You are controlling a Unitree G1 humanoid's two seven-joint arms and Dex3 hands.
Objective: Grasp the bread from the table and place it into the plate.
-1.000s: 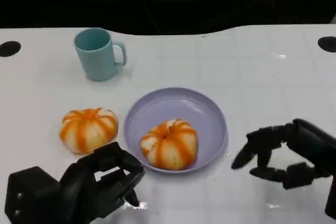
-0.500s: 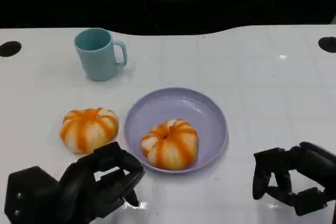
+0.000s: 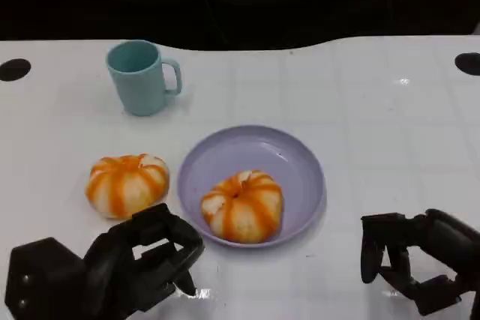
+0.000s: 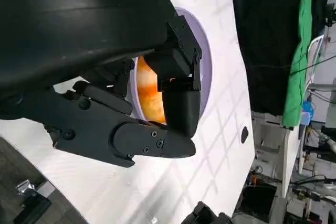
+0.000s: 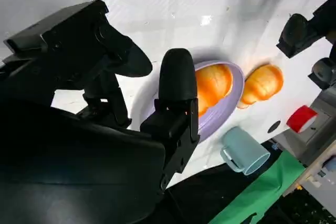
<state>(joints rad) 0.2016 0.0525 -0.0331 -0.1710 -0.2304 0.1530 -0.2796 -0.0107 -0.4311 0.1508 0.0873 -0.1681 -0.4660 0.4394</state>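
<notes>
**Both hands low and empty at the near edge**

The left hand [image 3: 142,260] sits at the lower left, its fingers [image 3: 176,241] curled inward around nothing. The right hand [image 3: 409,264] hangs at the lower right (black shell partly cut off by the frame), fingers [image 3: 371,249] bent downward, apart, and holding nothing.

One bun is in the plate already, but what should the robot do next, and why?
Probably move the left robot hand forward to the bread on the table and close on it. That bun sits just beyond this hand, beside the purple plate, which holds one bun. The right robot hand is farther away, holding nothing.
</notes>
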